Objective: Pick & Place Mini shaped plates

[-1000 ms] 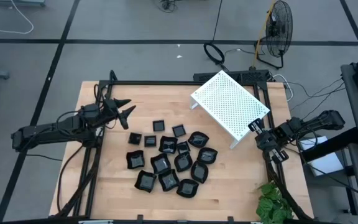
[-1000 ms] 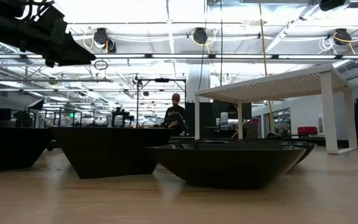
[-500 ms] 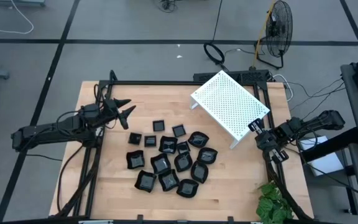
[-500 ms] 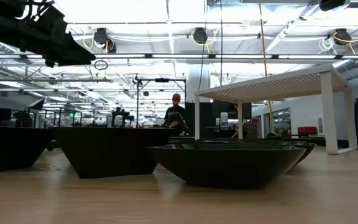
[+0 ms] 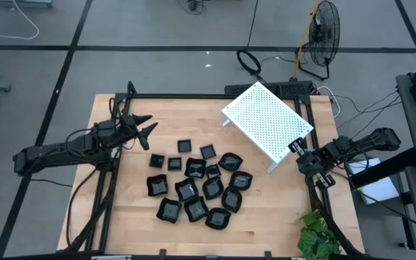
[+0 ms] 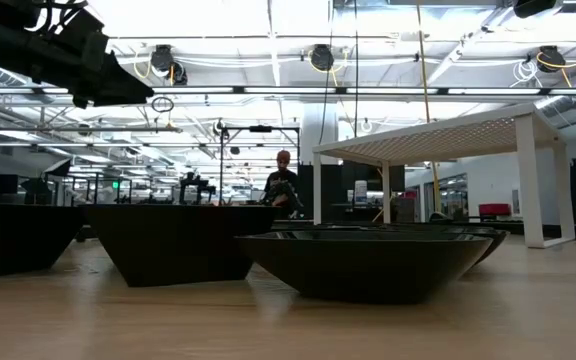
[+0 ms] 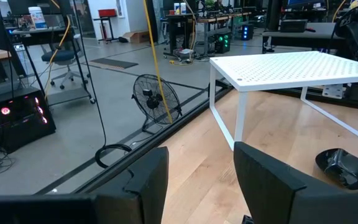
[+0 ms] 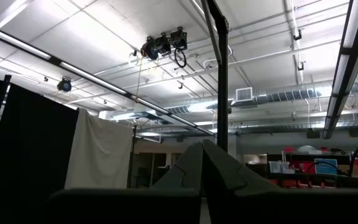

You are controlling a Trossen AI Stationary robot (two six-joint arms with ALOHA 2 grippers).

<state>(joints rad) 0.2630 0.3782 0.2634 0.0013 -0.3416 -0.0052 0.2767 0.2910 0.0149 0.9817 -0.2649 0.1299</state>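
Above bare table left of the plates (image 5: 197, 189), left end effector (image 5: 147, 132) gapes, empty.

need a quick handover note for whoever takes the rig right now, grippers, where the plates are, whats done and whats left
Left gripper: open, empty, hanging over the table's left part, just short of the plates.
Right gripper: shut, empty, parked at the table's right edge beside the white perforated rack.
Mini shaped plates: all in one loose cluster on the wooden table, mid-table toward the front, some touching or overlapping. None is on the rack and none is in a gripper.
Done: nothing visibly placed.
Left: every plate is yet to be picked. The nearest to the left gripper are the small square ones at the cluster's upper-left edge.
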